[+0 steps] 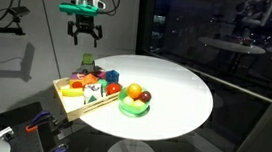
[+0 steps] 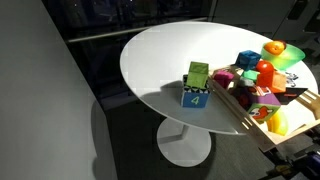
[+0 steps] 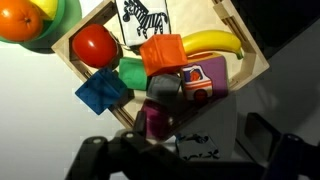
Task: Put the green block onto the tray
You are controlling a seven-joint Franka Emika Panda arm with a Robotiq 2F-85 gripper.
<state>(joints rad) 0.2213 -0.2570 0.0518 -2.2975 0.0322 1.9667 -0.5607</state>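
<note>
Ext. view: gripper (image 1: 81, 39) hangs high above the table's (image 1: 175, 90) far edge, jaws spread, nothing between them. The green block (image 1: 87, 60) sits below it, off the tray (image 1: 91, 108), perched on a blue block (image 1: 86, 69). Tray is light wood w/ low rims, crowded w/ toys. Round green bowl (image 1: 133, 110) of fruit stands just beside it.

Ext. view, closer: green block (image 2: 198, 73) rests on top of the blue block (image 2: 196, 96), which bears a "4", just beside the tray's rim (image 2: 243, 120). Small cuboid, flat faces, matte, top paler. Judged light and rigid, wood or plastic, not fragile. Advise a pinch across 2 opposite side faces, upper half, clear of the blue block. Risk: stack of 2 may topple if nudged. Tabletop (image 2: 160, 60) is smooth white.

Wrist view: gripper (image 3: 180, 150) appears as dark shapes at bottom, wide apart, empty. Below lies the tray (image 3: 250, 55), holding a banana (image 3: 215, 42), an orange cube (image 3: 162, 53), a zebra card (image 3: 140, 18). Task's block not identified w/ certainty here. Free space in tray is a bare patch beside the banana and zebra card; placement may go there.
</note>
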